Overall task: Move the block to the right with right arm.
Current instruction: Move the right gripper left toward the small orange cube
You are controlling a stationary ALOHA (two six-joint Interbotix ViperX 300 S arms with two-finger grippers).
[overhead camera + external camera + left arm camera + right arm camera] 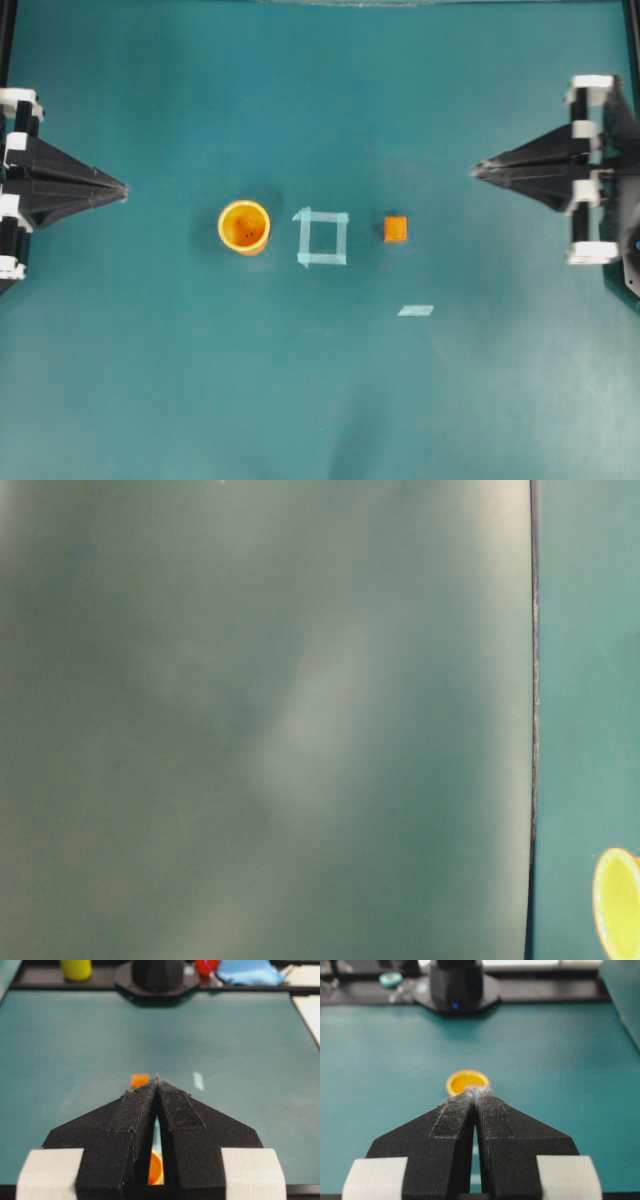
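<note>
The small orange block (395, 228) rests on the teal table, just right of a light tape square (322, 237). In the left wrist view the block (139, 1080) peeks out beyond the fingertips. My right gripper (476, 170) is shut with its tips touching, far right of the block and a little behind it. In the right wrist view the gripper (476, 1091) points toward the cup (467, 1081); the block is hidden behind its fingers. At the table's left edge my left gripper (124, 190) is shut and holds nothing; from its own camera the gripper (157, 1080) faces the block.
A round yellow-orange cup (244, 226) stands left of the tape square; its rim (618, 902) is also in the table-level view. A loose strip of tape (415, 310) lies in front of the block. Each arm's black base (157, 975) sits at its table end.
</note>
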